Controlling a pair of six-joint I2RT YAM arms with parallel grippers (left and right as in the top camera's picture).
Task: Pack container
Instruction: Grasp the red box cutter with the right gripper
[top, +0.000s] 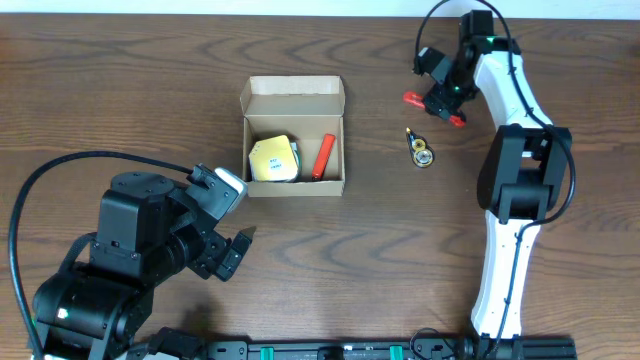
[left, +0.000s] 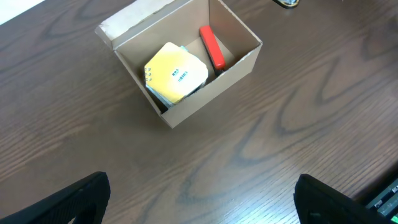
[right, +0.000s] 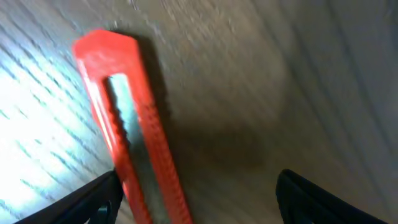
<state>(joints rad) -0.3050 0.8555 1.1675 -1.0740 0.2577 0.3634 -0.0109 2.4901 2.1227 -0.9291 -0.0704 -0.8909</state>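
right pincer (top: 441, 101) | we see its jaws spread astride a red cutter (right: 106, 46), far right | left pincer (top: 238, 222) | released, holding nothing, near left | container (top: 294, 186) | flap open, well left of the right pincer, just beyond the left one

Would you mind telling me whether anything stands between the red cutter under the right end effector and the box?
Nothing visible blocks it. The box is open, and the small object lies beside the path from the cutter, not on it.
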